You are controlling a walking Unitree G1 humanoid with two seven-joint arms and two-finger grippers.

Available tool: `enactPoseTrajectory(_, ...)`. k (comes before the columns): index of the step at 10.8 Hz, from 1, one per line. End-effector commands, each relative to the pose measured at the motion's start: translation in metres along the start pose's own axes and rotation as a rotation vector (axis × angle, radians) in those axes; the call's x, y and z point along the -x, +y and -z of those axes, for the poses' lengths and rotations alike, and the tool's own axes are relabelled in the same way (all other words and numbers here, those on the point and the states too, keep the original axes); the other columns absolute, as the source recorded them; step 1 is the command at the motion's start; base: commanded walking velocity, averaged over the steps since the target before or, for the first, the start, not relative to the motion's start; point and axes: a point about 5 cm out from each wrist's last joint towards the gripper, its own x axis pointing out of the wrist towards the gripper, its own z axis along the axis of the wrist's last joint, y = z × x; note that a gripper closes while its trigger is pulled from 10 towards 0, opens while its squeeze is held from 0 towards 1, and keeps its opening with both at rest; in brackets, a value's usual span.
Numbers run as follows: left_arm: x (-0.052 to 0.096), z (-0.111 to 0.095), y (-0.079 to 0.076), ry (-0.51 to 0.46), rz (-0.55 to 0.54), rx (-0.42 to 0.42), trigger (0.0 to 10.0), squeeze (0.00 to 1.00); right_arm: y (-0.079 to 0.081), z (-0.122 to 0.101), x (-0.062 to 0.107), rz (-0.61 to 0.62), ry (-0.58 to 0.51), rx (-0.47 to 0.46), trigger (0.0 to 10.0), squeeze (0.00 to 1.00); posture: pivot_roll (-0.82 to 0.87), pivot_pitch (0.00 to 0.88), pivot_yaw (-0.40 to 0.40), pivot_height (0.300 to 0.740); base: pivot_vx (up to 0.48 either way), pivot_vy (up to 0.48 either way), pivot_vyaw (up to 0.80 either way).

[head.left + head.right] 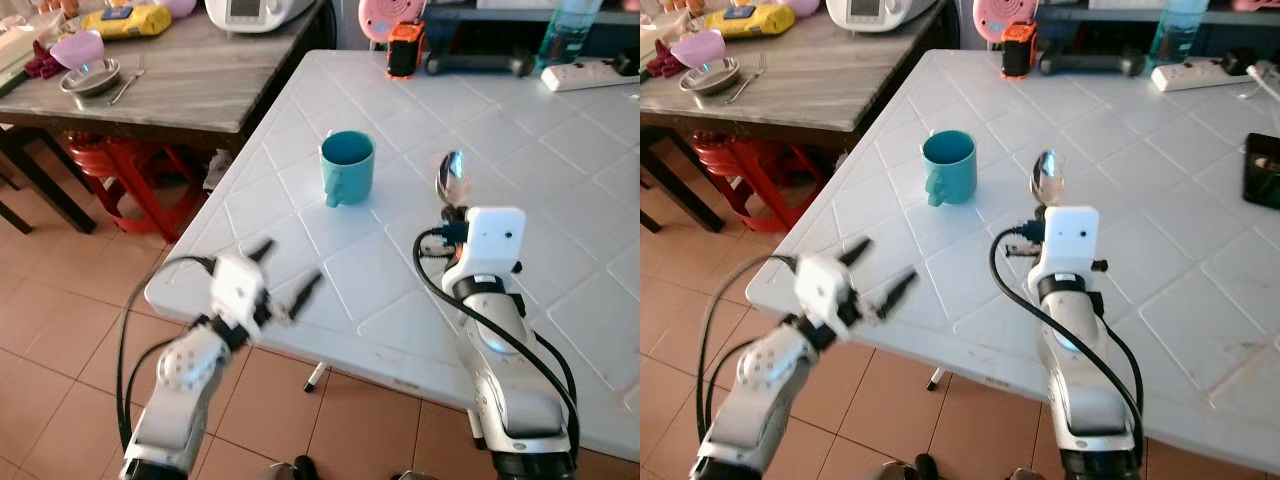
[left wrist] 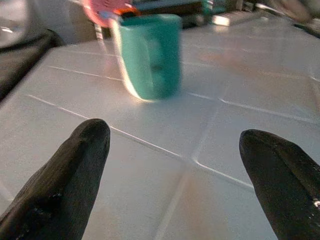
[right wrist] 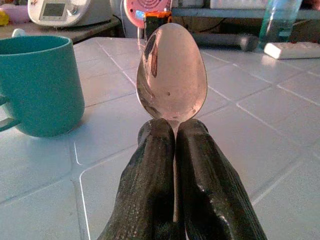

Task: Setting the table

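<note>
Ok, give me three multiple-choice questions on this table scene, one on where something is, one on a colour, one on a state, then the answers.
1. Where is the mug relative to the right gripper?
A. On the robot's left of it
B. On the robot's right of it
C. Stacked on it

2. What colour is the mug?
A. Red
B. Teal
C. Black

3. What are the right gripper's fingers doing?
A. Spread wide apart
B. Shut on the spoon
C. Clamped on the mug handle

Answers:
1. A: in the eye views the mug stands on the white table left of the spoon.
2. B: it is teal inside and out.
3. B: the right wrist view shows both fingers pressed together below the spoon's bowl, while the left gripper is open.
</note>
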Motion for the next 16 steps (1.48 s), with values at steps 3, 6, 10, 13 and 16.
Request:
enactPoseTrajectory(3, -0.005, 0.0, 0.012, 0.035, -0.174, -0.031, 10.0, 0.0, 0.002, -0.006, 0.003, -0.032, -0.023, -0.091, 10.0, 0.0, -0.11, 0.103, 0.132, 0.74, 0.0, 0.0, 0.0)
enactPoseTrajectory(6, -0.011, 0.002, 0.014, 0.053, -0.195, 0.006, 10.0, 0.0, 0.002, -0.007, 0.003, -0.04, -0.034, -0.104, 10.0, 0.0, -0.11, 0.093, 0.133, 0.74, 0.0, 0.0, 0.0)
enactPoseTrajectory(10, -0.01, 0.011, 0.01, 0.08, -0.187, 0.029, 10.0, 0.0, 0.003, -0.007, 0.003, -0.05, -0.029, -0.111, 10.0, 0.0, -0.12, 0.096, 0.136, 0.74, 0.0, 0.078, -0.45)
enactPoseTrajectory(13, -0.011, 0.013, 0.008, 0.083, -0.184, 0.03, 10.0, 0.0, 0.003, -0.006, 0.004, -0.051, -0.026, -0.117, 10.0, 0.0, -0.12, 0.098, 0.137, 0.74, 0.0, 0.373, 0.0)
enactPoseTrajectory(16, -0.01, 0.016, 0.009, 0.087, -0.182, 0.024, 10.0, 0.0, 0.004, -0.006, 0.004, -0.056, -0.028, -0.117, 10.0, 0.0, -0.13, 0.099, 0.134, 0.74, 0.0, 0.454, 0.0)
